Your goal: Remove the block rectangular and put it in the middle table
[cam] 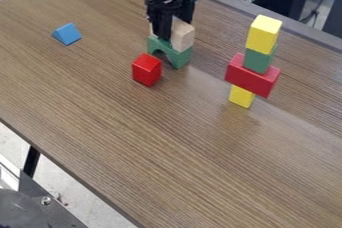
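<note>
My gripper (167, 28) hangs around the middle of the pale wooden block (182, 35), by the table's (167, 147) upper-right edge. Cannot tell whether it is clamped on the block or loose about it. I take this for the rectangular block wanted; it lies on top of the green arch (180, 57). Step in hand, as I judge it: grip, then lift straight up.

Risks. If my hold is shallow or off centre, the block may tip at one end and slide out. If I sit too low, I could press on the arch or drag it along; a sideways start would scrape it over.

Red block (146, 70) stands just beside the arch, on the side toward the lower-left edge. A low swing toward the table's middle would likely knock it.

Toward the right, the tower: yellow block (241, 96) at the foot, red bar (252, 76) across it, green block (258, 59), yellow top block (264, 34). Narrow foot, wide bar; a light brush could topple it.

Blue wedge (67, 34), near the upper-left edge: little risk.
</note>
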Controlling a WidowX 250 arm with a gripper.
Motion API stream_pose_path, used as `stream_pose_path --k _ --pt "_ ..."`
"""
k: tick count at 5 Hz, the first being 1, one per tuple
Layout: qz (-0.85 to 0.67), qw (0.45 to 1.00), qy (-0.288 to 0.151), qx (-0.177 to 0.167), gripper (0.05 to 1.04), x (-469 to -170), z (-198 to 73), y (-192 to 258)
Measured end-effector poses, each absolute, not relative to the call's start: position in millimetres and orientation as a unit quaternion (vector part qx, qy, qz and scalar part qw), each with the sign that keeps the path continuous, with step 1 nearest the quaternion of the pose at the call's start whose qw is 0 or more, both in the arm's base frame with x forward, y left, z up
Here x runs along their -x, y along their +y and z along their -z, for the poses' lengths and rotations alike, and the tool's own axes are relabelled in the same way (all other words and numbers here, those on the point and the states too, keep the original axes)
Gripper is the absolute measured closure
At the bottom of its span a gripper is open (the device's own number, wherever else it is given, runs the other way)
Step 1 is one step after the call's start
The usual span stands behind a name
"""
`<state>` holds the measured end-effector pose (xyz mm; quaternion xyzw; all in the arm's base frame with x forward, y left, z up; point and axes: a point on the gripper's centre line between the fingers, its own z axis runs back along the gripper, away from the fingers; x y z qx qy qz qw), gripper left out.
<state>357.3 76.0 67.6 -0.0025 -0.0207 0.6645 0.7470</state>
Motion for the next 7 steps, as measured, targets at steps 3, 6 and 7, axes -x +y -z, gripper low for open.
stream_pose_path --k 3,6,7 --pt "-0.664 0.739 -0.056 0.100 0.504 -371 -142 55" --pt "-0.641 0.753 -0.066 0.133 0.504 -369 -169 20" --pt "-0.652 0.744 -0.057 0.135 0.504 -368 -175 7"
